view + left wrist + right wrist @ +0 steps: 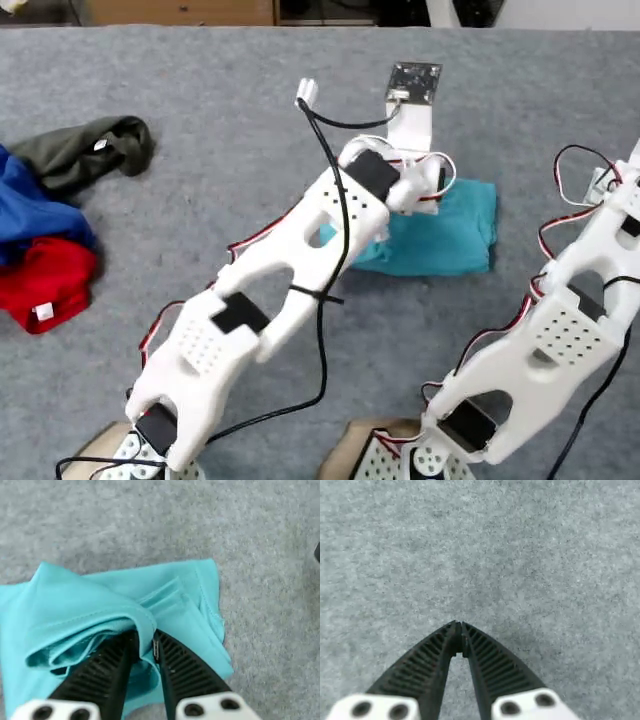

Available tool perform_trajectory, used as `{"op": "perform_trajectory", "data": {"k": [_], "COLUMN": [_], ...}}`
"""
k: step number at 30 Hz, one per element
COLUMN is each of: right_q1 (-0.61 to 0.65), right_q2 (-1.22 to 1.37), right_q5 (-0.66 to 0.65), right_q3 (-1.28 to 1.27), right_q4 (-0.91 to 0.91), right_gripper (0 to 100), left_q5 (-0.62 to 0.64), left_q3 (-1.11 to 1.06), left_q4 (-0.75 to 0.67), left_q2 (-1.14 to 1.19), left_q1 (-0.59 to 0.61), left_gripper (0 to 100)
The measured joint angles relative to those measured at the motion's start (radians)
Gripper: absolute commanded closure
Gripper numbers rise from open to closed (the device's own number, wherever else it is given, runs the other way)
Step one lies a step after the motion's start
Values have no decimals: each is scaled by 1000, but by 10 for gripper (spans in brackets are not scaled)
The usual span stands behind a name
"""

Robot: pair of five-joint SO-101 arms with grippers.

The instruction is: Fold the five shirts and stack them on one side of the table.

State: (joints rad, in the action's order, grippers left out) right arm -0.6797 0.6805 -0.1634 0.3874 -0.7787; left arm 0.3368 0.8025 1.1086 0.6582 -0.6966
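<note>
I have the left gripper (145, 637) pinching a fold of the soft turquoise cloth shirt (80, 605), which lies bunched toward the right side of the grey felt table (250, 130); judged light and limp, it wants gripping at hem edges, while the right gripper (458, 630) is pressed together, empty.

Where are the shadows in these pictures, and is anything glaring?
High view: even light on the table, a thin shadow edging the teal shirt. Left wrist view: dark shadow inside its folds beside the left fingers. Right wrist view: flat light around the right fingers, no glare.
</note>
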Motion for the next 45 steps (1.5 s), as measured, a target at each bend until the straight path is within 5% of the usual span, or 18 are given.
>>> {"op": "perform_trajectory", "data": {"k": [17, 36, 45], "right_q1": [-72, -74, -72], "right_q2": [0, 0, 0], "right_q5": [98, 98, 87], "right_q3": [28, 28, 28], "right_q4": [9, 9, 9], "right_gripper": [993, 993, 993], "left_q5": [-15, 40, 41], "left_q3": [448, 543, 672], "left_q4": [-3, -3, 184], "left_q2": [342, 417, 414], "left_q1": [-98, -115, 84], "left_gripper": [980, 859, 981]}}
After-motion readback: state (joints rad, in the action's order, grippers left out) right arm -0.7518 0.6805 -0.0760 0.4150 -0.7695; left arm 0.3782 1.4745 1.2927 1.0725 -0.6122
